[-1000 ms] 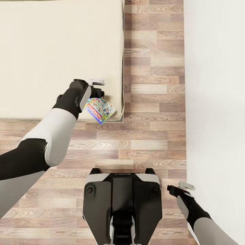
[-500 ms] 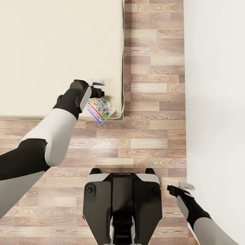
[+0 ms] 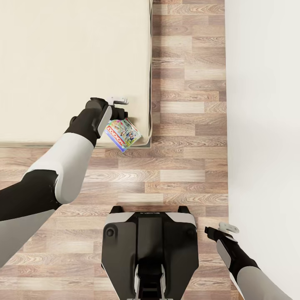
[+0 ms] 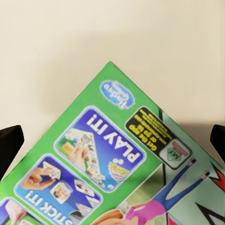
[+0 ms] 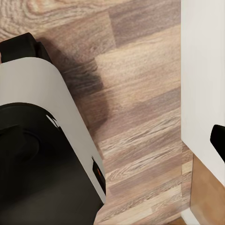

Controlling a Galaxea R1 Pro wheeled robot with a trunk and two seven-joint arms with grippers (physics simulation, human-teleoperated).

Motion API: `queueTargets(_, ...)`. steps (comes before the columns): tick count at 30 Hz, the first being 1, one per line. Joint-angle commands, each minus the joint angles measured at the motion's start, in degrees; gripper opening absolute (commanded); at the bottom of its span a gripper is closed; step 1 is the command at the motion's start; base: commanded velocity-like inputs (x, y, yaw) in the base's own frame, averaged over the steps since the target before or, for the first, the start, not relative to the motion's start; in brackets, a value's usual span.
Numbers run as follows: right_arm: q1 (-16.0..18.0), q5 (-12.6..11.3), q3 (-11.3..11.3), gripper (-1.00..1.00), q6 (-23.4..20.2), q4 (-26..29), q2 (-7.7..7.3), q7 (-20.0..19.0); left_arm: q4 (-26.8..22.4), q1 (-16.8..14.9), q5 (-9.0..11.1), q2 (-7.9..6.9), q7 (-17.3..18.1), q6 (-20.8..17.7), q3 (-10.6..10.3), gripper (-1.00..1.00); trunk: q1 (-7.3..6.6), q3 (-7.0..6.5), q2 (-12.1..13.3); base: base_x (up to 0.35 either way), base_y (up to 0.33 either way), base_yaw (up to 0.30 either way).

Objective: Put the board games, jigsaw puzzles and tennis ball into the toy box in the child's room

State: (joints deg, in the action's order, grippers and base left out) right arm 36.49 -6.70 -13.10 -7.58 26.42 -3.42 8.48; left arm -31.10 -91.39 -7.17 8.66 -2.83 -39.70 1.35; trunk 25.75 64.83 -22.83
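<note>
Since a second ago the bed's near edge has slid a touch farther off in my head view, and my arms sit just as they were, so that is the view shifting. My left gripper (image 3: 121,109) hangs over the bed's (image 3: 62,62) near right corner, right above the board game (image 3: 123,134). The game is held just above the cream top at that corner, turned at an angle, one corner poking past the bed's near edge. My left wrist camera looks straight down on its green cover (image 4: 117,173), and my two dark fingertips (image 4: 10,143) sit wide apart, one at each side of the picture, with the game between them, so that hand is holding it. Moving right, my base (image 3: 150,250) stands on the plank floor (image 3: 187,125), near the bed. Farther right, my right gripper (image 3: 227,228) hangs low beside the white wall (image 3: 266,125); I cannot tell how far it is open, and I see nothing in it.
</note>
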Motion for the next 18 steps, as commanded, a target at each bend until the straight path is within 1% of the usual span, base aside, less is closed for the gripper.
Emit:
queueTargets(1,-0.02,-0.59,0.09,1.0,-0.26,0.12,-0.01,0.22,-0.05,-0.01,-0.47,0.04,0.1,-0.24,0.14,1.0,0.04,0.05,-0.09,-0.009,0.0,0.0)
queueTargets(8,-0.02,-0.59,0.09,1.0,-0.26,0.12,-0.01,0.22,-0.02,-0.01,-0.47,0.03,0.11,-0.21,0.14,1.0,0.04,0.05,-0.09,-0.061,0.0,0.0)
queueTargets(18,-0.02,-0.59,0.09,1.0,-0.26,0.12,-0.02,0.22,-0.03,-0.01,-0.47,-0.04,0.11,-0.21,0.14,1.0,0.04,0.05,-0.09,-0.012,0.0,0.0)
